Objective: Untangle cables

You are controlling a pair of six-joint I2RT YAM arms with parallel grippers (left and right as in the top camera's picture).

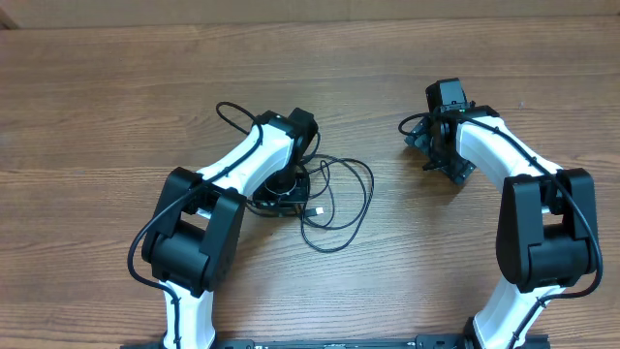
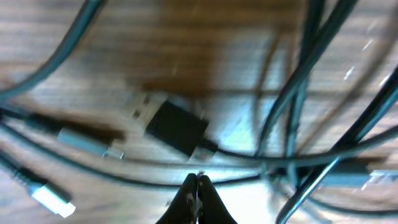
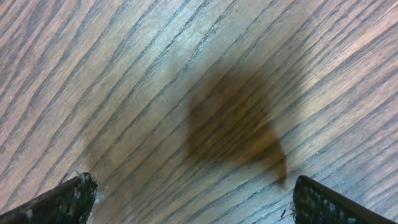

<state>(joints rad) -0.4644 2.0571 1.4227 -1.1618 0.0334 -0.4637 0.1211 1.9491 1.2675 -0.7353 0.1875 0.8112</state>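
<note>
The cables are thin black cords lying in loose overlapping loops at the table's middle. My left gripper is down on the tangle. In the left wrist view its fingers are shut, tips pressed together over a thin cord running left to right. A black USB plug, a silver plug and a white plug lie close by. My right gripper is apart on the right, open and empty over bare wood.
The wooden table runs all around. A small white plug end lies inside the loops. The two arm bases stand at the front edge.
</note>
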